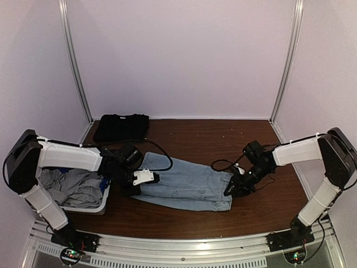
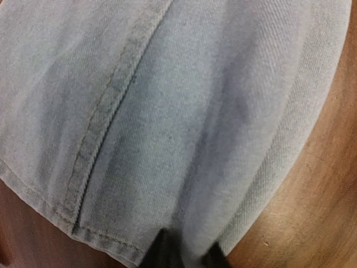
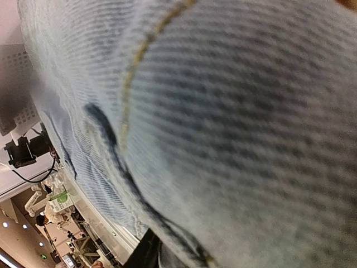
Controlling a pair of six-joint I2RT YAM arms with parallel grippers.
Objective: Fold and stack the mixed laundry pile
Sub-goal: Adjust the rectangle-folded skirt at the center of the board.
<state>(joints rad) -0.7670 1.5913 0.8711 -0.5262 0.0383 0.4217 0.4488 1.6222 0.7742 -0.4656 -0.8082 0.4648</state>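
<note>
Evidently the light-blue denim garment (image 1: 184, 187) lies on the table between both sets of jaws. The left gripper (image 1: 150, 178) is slightly open at one end, and the right gripper (image 1: 228, 190) is partly open at the opposite hem (fingers mostly buried in cloth). A folded black shirt (image 1: 121, 127) lies beyond the left jaws.

Pale lilac walls (image 1: 178, 56); two aluminium corner posts (image 1: 75, 61); dark brown wooden tabletop (image 1: 195, 137); silver rail (image 1: 184, 244) along its near edge
</note>
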